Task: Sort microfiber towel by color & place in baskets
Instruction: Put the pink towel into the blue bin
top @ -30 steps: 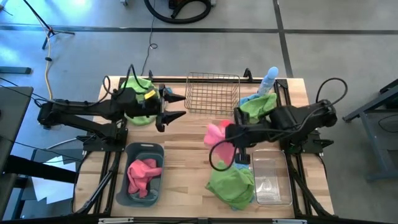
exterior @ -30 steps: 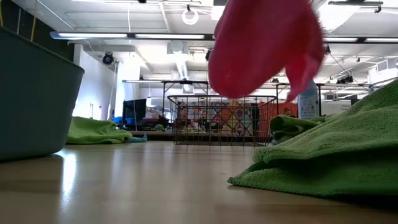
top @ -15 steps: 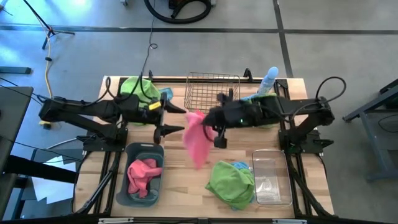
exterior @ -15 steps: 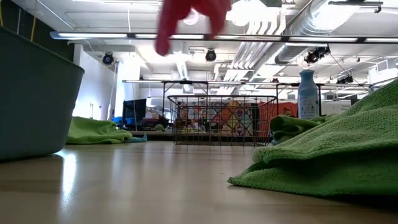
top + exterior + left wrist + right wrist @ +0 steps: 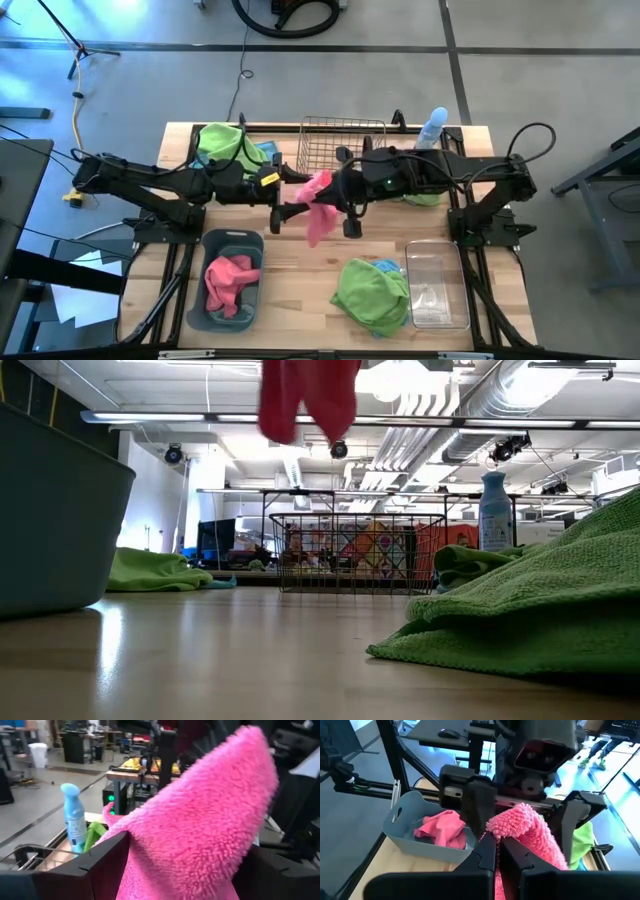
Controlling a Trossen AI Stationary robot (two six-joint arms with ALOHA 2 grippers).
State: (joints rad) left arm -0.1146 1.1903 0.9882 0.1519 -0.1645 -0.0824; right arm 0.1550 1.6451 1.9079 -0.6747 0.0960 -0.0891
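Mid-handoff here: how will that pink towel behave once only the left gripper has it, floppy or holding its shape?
Probably floppy: the pink towel drapes limp below the right gripper, which is shut on it. It looks light, hanging clear of the table. Its fluffy pile should grip well between the open left gripper fingers, though loose ends may trail.

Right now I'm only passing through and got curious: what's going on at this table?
Two robot arms are sorting towels by colour, and this looks like a handover. The right gripper is shut on a pink towel, holding it in the air above the middle of the table. The left gripper is open with its fingers on either side of that towel, not yet closed. Another pink towel already lies in the dark grey-blue tub. Green towels lie on the table.
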